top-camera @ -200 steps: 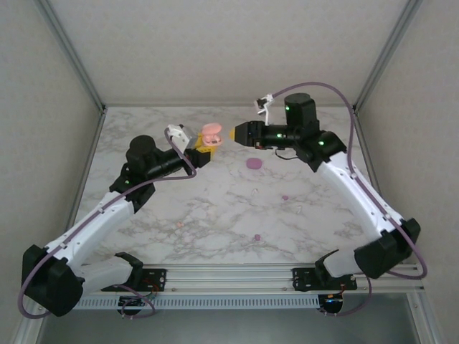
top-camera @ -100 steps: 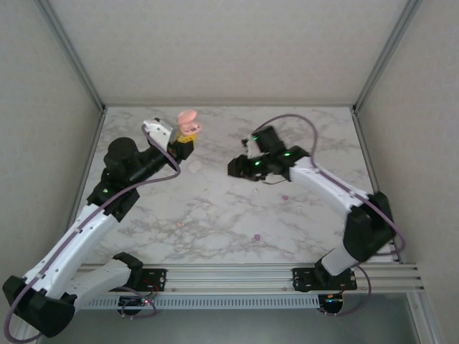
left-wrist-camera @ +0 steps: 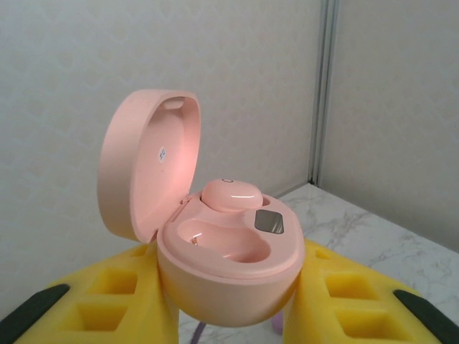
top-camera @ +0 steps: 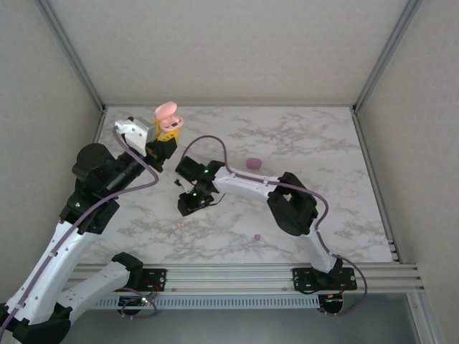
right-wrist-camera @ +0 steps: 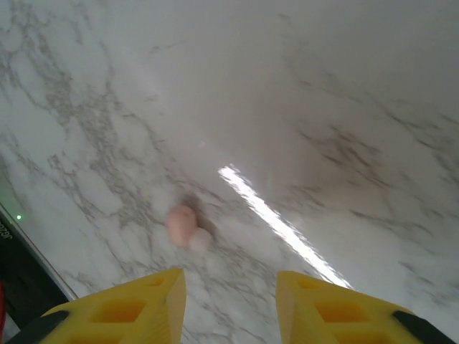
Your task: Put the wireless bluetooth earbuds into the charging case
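Right claw (right-wrist-camera: 229, 308): cropped at the frame's bottom edge, yellow fingers narrowly parted, gripping nothing, low over the tabletop (right-wrist-camera: 344, 107). Just ahead of it, slightly left: one salmon-pink earbud (right-wrist-camera: 181, 224), blurred, its paler end hard to make out.

Left claw (left-wrist-camera: 229, 315): cut off below, clamped on the pink charging case (left-wrist-camera: 215, 279), lid up. Near socket bare; second pink bud (left-wrist-camera: 231, 193) seated in the far socket.

Since a second ago: right claw swung from the right side across to left-centre and down, left claw drawn farther left and back, case still gripped.
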